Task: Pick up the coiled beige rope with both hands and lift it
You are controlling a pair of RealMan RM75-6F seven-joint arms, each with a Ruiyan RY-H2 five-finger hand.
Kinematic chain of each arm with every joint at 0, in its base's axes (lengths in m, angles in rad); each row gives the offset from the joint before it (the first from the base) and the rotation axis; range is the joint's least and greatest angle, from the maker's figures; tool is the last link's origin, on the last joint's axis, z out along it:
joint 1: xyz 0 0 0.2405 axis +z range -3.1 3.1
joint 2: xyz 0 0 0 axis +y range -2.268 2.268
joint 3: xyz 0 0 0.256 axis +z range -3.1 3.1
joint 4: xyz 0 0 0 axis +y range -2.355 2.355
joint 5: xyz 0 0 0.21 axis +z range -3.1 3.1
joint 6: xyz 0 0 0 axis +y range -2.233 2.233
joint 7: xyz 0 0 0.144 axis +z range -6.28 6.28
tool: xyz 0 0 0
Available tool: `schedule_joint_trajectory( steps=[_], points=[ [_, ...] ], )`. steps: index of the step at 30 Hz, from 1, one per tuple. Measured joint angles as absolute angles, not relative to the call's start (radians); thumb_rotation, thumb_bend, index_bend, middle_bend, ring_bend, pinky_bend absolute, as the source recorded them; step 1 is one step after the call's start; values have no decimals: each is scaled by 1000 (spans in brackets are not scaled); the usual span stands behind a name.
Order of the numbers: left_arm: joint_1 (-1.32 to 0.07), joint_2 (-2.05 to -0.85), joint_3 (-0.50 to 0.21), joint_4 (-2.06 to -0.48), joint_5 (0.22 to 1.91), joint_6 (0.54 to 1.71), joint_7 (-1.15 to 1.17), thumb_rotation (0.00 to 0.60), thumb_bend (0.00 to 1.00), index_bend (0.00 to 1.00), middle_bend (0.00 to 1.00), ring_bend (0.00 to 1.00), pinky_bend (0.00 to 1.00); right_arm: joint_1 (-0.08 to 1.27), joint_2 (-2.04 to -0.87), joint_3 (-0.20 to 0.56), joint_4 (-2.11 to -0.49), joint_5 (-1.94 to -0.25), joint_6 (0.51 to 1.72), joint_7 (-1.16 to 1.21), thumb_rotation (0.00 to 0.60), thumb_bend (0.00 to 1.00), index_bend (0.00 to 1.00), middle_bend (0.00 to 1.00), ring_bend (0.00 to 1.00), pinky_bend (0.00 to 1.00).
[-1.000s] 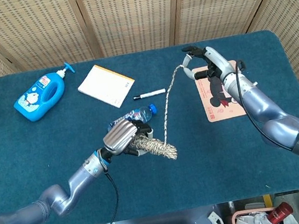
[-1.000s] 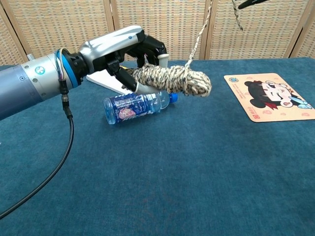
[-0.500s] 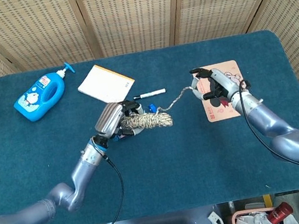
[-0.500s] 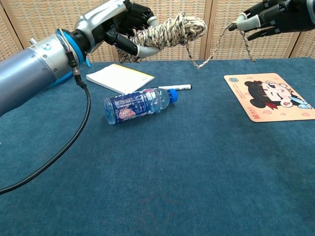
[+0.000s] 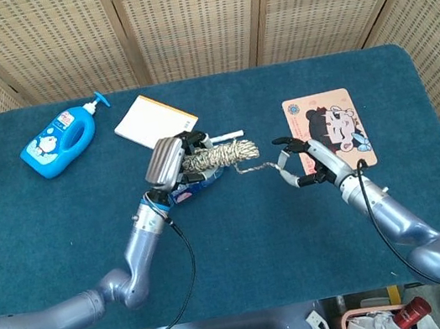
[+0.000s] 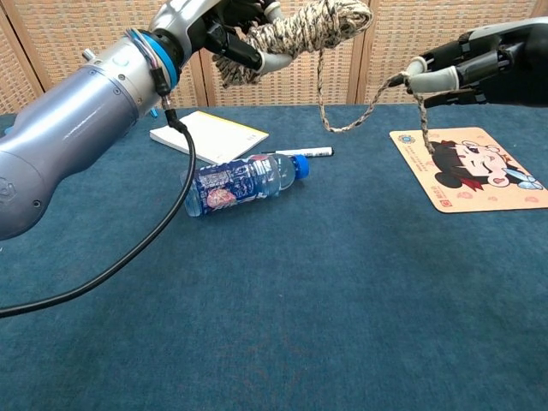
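The coiled beige rope [image 5: 220,157] [image 6: 308,26] hangs high above the blue table, gripped at one end by my left hand [image 5: 170,163] [image 6: 221,24]. A loose strand runs from the coil down and across to my right hand [image 5: 299,165] [image 6: 467,68], which pinches the strand near its free end. A short tail dangles below the right fingers. In the chest view the left hand is at the top edge and partly cut off.
On the table [image 5: 244,254] lie a plastic water bottle [image 6: 235,183], a black marker [image 6: 301,153], a yellow-edged notepad [image 5: 153,122], a blue soap dispenser [image 5: 58,143] at the far left and a cartoon mouse pad [image 5: 331,128] on the right.
My left hand has carried the coil higher and further back. My right hand has come down and toward me, closer to the coil, so the strand between them hangs slack.
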State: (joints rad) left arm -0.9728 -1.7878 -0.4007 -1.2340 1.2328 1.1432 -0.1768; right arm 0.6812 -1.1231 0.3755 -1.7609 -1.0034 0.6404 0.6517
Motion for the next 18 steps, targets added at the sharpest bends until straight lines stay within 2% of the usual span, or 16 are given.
schedule_joint_trajectory(
  steps=[9,18],
  points=[
    [-996,-1823,-445,-1216,1188,1147,-110,600,753,672,587,499,582,614,-1134,341,-1820,-1141,685,690,600,553,740,123,0,0],
    [-992,-1831,-440,-1202,1202,1158,-109,600,754,672,586,499,582,569,-1150,269,-1808,-1350,743,715,600,547,737,123,0,0]
  ],
)
